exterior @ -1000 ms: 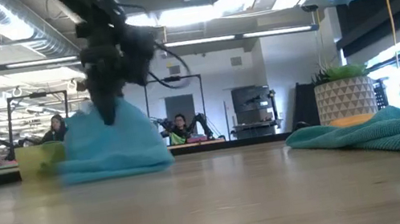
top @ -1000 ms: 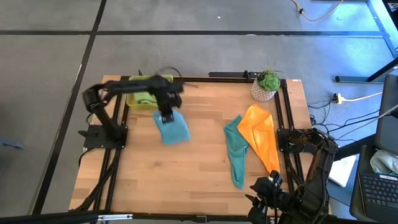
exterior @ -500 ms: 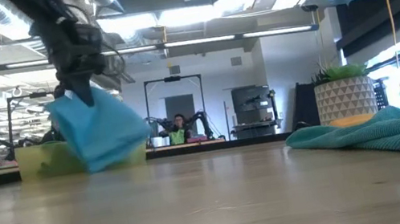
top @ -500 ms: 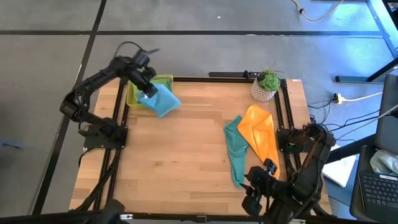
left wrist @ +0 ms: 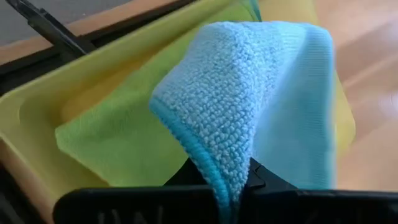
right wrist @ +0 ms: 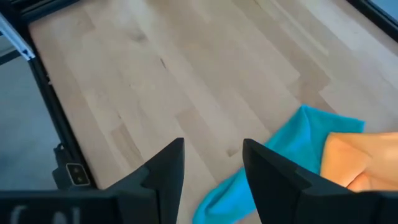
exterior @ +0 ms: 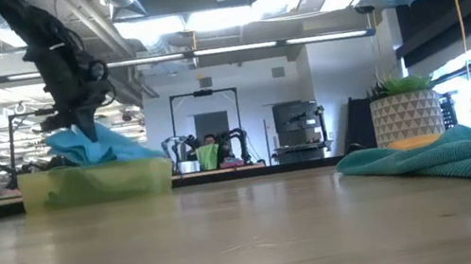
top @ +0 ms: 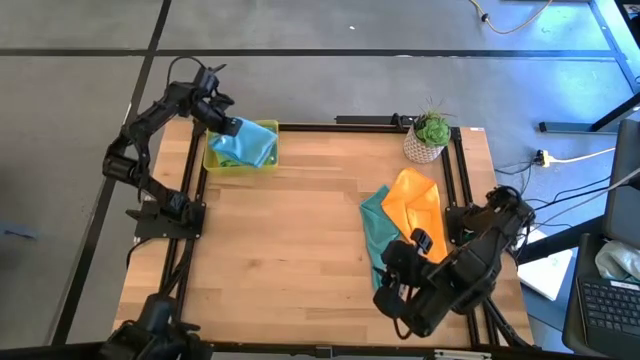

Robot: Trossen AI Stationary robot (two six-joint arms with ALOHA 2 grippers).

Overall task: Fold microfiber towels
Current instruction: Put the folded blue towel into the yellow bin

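Left gripper (top: 226, 124) is over the yellow-green tray (top: 212, 160) at the bench's far left corner, fingers clamped on a fold of the light blue towel (top: 250, 143). In the left wrist view the pinched corner of this towel (left wrist: 261, 106) rises out from between the two dark fingers as a rounded peak, the rest of the cloth draping away from them. From the gripper the towel trails toward the bench's right edge, its long axis running roughly along the far edge, and its free end lies over the tray's right wall. A lime green towel (left wrist: 124, 143) lies flat in the tray beneath it. In the low view the blue cloth (exterior: 89, 147) hangs from the gripper down into the tray (exterior: 96, 184).

Right gripper (top: 400, 285) is high over the bench near the front right corner, fingers (right wrist: 165, 171) parted with a narrow gap, holding nothing. Just beside it lies the teal towel (top: 375, 240), a long strip running from near the front edge toward the far edge. The orange towel (top: 420, 225) overlaps the teal one's right side, near the right edge. A potted plant (top: 430, 135) stands at the far right corner.
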